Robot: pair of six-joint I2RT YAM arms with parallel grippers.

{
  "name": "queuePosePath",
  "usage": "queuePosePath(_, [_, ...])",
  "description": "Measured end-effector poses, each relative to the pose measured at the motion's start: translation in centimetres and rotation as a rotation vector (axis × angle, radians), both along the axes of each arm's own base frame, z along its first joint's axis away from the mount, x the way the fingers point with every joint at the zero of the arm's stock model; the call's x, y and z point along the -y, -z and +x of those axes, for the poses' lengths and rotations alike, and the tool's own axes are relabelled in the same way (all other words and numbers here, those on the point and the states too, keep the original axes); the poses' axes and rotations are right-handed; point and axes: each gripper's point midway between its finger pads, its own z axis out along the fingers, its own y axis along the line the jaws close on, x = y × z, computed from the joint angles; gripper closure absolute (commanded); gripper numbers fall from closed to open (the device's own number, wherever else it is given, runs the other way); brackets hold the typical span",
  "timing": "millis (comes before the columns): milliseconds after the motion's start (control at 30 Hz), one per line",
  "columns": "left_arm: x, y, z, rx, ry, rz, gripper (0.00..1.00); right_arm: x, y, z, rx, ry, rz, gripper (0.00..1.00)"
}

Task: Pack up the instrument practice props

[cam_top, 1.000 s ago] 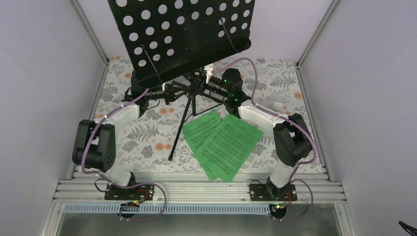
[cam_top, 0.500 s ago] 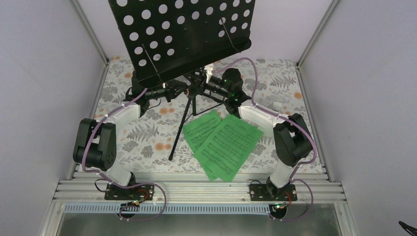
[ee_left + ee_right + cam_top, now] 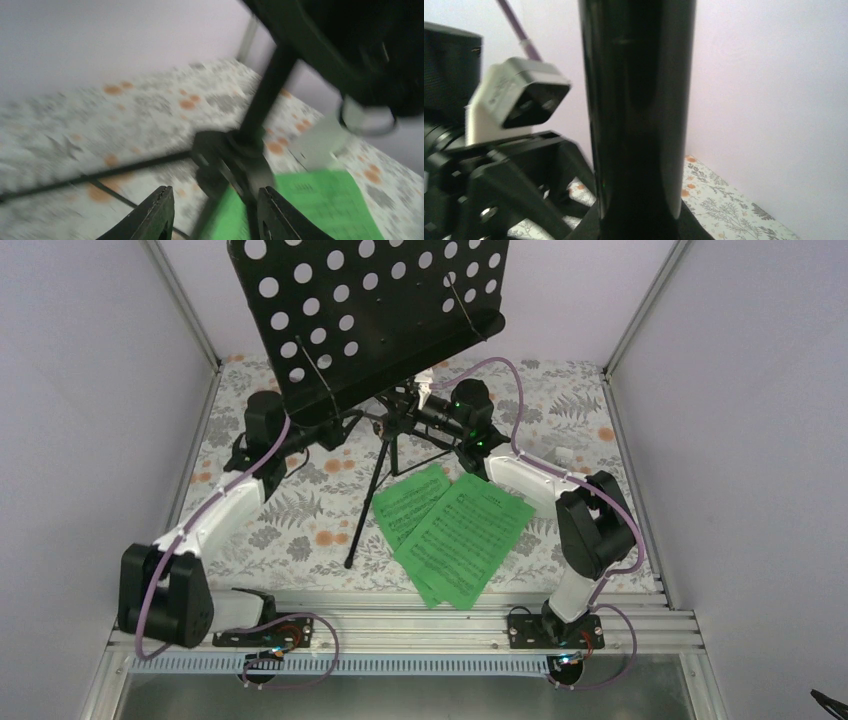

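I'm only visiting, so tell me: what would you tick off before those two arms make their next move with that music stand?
1. Right gripper gripping the music stand at its post: ok.
2. Left gripper holding nothing: ok, fingers apart with nothing between them.
3. Left wrist view sharp enough to aim by: not ok, it is blurred.
4. All stand feet on the table: cannot tell, the desk hides some.
5. Green pages lying flat, in neither gripper: ok.

The left arm [image 3: 225,510] is bent, elbow up and out to the left, and the left gripper [image 3: 215,200] has its jaws spread with nothing in them. The right arm [image 3: 590,525] has its elbow hiked up, forearm reaching toward the middle, right gripper [image 3: 405,408] pinched on the music stand [image 3: 639,120] pole.
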Motion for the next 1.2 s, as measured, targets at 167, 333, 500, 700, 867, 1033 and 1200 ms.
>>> queuePosePath(167, [2.8, 6.7, -5.9, -0.143, 0.136, -0.011, 0.48, 0.1, -0.1, 0.1, -0.001, 0.007, 0.002, 0.96])
queuePosePath(333, [4.1, 9.4, -7.4, -0.228, 0.187, -0.022, 0.48, 0.1, -0.1, 0.1, -0.001, 0.01, 0.002, 0.96])
queuePosePath(500, [4.5, 9.7, -6.6, -0.223, 0.186, -0.027, 0.68, 0.3, -0.2, 0.0, -0.009, 0.015, -0.002, 0.96])
queuePosePath(700, [5.2, 9.5, -5.4, -0.231, 0.185, -0.04, 0.98, 0.6, -0.3, 0.0, -0.014, 0.028, -0.005, 0.96])
queuePosePath(867, [5.2, 9.2, -5.3, -0.217, 0.18, -0.043, 0.98, 0.8, -0.4, 0.1, -0.025, 0.041, -0.007, 0.96])
queuePosePath(1033, [5.3, 6.1, -4.9, -0.117, 0.178, -0.064, 0.97, 0.8, 0.0, 0.0, -0.053, 0.039, -0.004, 0.96])
queuePosePath(1200, [5.3, 4.0, -4.8, -0.045, 0.178, -0.089, 0.98, 0.8, 0.1, -0.2, -0.077, 0.034, 0.019, 0.94])
